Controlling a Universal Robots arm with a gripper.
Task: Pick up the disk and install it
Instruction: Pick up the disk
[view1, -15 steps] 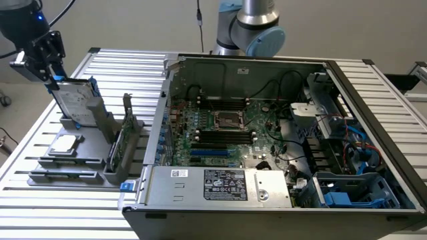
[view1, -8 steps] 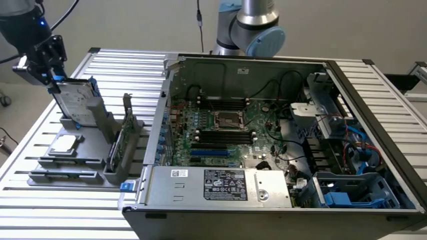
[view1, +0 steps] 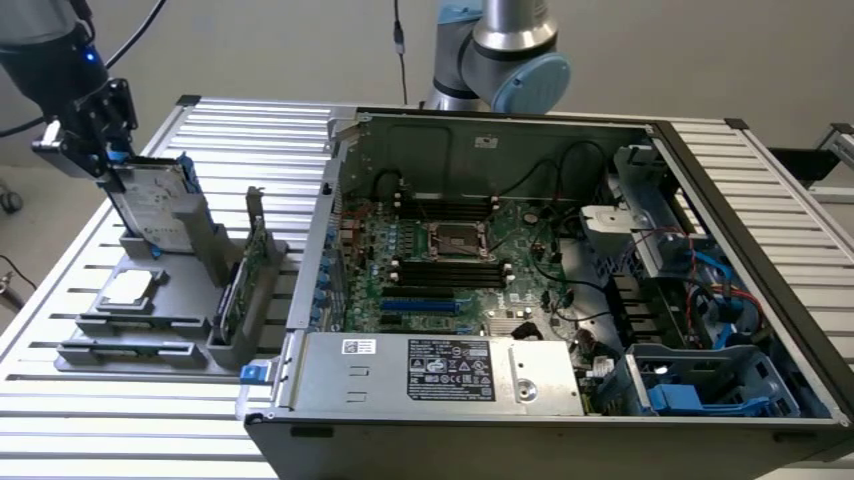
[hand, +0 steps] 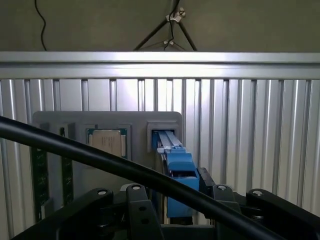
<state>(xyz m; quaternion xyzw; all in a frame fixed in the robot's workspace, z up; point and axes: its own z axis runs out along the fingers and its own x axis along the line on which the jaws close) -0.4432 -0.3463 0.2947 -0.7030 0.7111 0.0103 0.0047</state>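
Observation:
The disk (view1: 144, 205) stands on edge in a slot of the grey fixture (view1: 150, 322) on the exterior view's left, silver-grey with a blue carrier along its rim. My gripper (view1: 104, 158) sits at the disk's upper corner, and the disk's lower end is still down at the slot. In the wrist view the blue carrier edge of the disk (hand: 179, 167) runs from the slot in the fixture (hand: 107, 120) up between my black fingers (hand: 142, 210), which are not yet pressing against its sides. The gripper (hand: 181, 202) is still part open.
A square silver CPU chip (view1: 130, 288) (hand: 107, 141) and a green circuit card (view1: 230, 290) (hand: 39, 170) sit in the same fixture. The open computer case (view1: 350, 215) lies to the exterior view's right, with a blue drive bay (view1: 694, 385) at its near right corner. A black cable (hand: 100, 160) crosses the wrist view.

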